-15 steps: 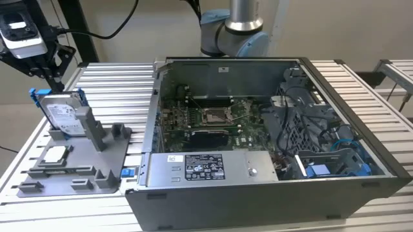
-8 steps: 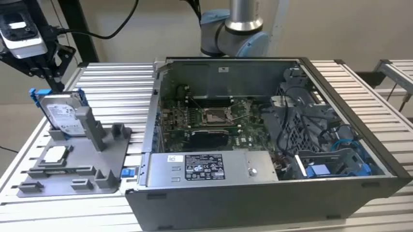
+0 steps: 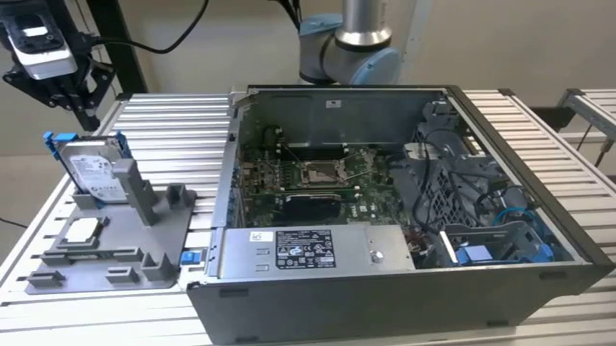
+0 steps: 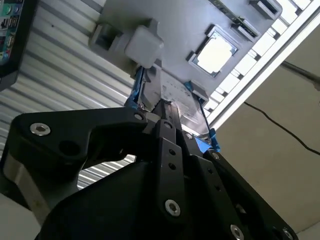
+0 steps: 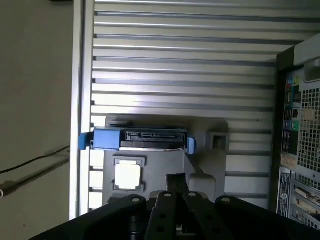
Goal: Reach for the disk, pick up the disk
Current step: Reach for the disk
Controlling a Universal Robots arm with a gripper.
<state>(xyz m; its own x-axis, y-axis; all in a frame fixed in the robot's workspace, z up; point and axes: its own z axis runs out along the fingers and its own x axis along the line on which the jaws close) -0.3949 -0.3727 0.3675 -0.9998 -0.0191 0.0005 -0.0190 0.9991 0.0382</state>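
Note:
The disk [image 3: 94, 171] is a silver drive with a white label and blue rails. It stands on edge in a grey holder [image 3: 115, 245] on the exterior view's left. In the first wrist view I see the disk's top edge [image 5: 145, 139] with its connector and blue ends. My gripper [image 3: 79, 101] hangs above the disk and a little behind it, not touching it. In both wrist views its black fingers [image 5: 176, 179] meet at one tip, shut on nothing. The second wrist view shows the disk [image 4: 172, 102] just beyond my gripper [image 4: 162, 109].
A small square silver chip [image 3: 82, 231] lies in the holder in front of the disk. An open computer case [image 3: 405, 180] fills the middle and right of the slatted table [image 3: 173, 122]. The table's edge [image 5: 82, 75] runs close beside the holder.

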